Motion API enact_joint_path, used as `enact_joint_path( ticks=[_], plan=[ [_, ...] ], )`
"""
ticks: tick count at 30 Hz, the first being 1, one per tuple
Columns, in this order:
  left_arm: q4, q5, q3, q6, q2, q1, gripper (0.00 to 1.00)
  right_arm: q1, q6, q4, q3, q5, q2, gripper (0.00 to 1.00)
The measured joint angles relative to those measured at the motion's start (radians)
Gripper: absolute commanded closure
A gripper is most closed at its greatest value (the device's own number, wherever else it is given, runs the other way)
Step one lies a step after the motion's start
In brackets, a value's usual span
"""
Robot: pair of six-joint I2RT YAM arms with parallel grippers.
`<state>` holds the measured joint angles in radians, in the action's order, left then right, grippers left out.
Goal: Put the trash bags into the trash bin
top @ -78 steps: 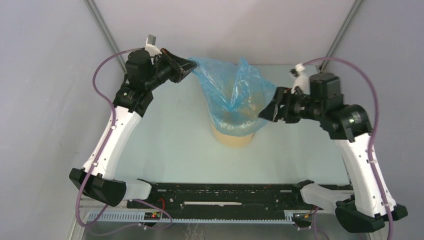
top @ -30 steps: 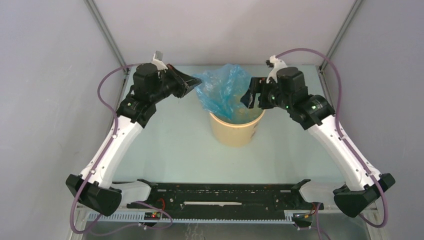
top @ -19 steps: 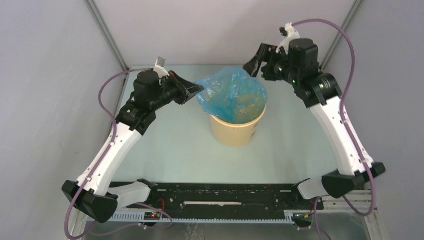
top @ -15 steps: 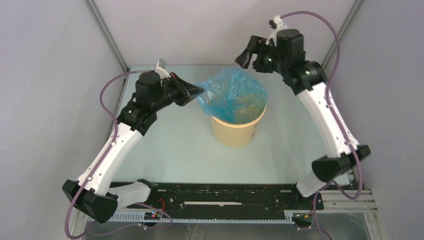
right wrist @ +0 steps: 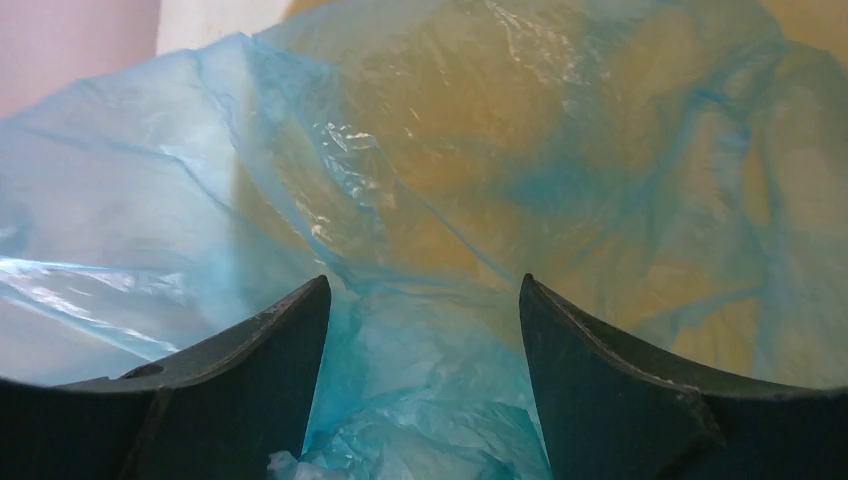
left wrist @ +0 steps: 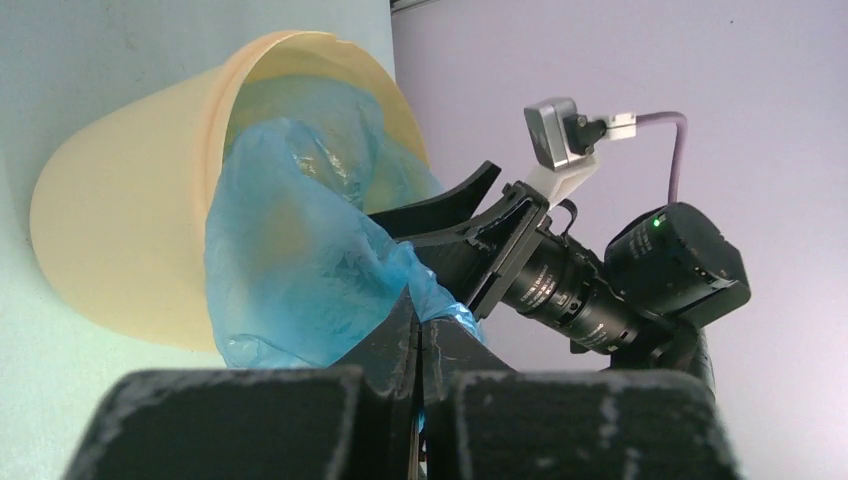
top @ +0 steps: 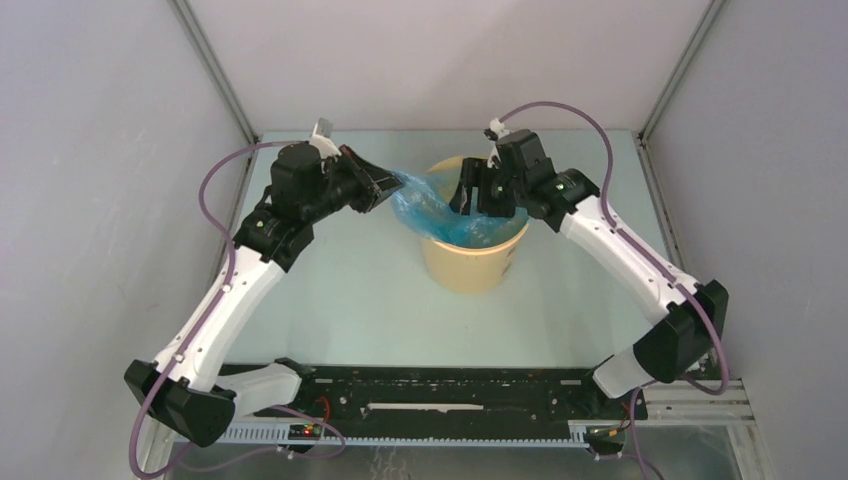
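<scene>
We saw the left end effector [top: 393,181] clamped on an edge of the thin translucent light-blue plastic bag [top: 432,212], which sat mostly inside the pale yellow round bin [top: 472,268], draping over its left rim. The right end effector [top: 468,205] hung in the bin's mouth, fingers apart.

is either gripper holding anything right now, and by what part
The left gripper pinches the trash bag by a bunched edge drawn out over the rim of the trash bin. The right gripper stands open over the bag, holding nothing.
</scene>
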<state>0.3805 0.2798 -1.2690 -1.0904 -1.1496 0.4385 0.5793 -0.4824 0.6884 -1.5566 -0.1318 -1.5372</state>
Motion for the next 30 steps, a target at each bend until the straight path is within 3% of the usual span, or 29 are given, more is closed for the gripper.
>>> enact_joint_path(
  ticks=[4, 11, 18, 25, 30],
  plan=[
    [0.0, 0.002, -0.002, 0.002, -0.009, 0.0, 1.0, -0.02, -0.004, -0.016, 0.053, 0.01, 0.035, 0.22],
    [0.003, 0.017, -0.003, 0.028, -0.081, 0.0, 1.0, -0.063, -0.005, -0.014, -0.08, 0.018, -0.095, 0.2],
    [0.059, 0.048, -0.037, 0.09, -0.158, -0.006, 1.0, -0.083, 0.058, 0.169, -0.214, 0.006, -0.21, 0.18],
    [0.089, 0.049, -0.053, 0.13, -0.156, -0.037, 1.0, -0.121, 0.095, 0.344, -0.461, -0.048, -0.19, 0.15],
    [0.102, 0.049, -0.053, 0.132, -0.138, -0.044, 1.0, -0.144, 0.071, 0.383, -0.495, -0.069, -0.085, 0.17]
  ],
)
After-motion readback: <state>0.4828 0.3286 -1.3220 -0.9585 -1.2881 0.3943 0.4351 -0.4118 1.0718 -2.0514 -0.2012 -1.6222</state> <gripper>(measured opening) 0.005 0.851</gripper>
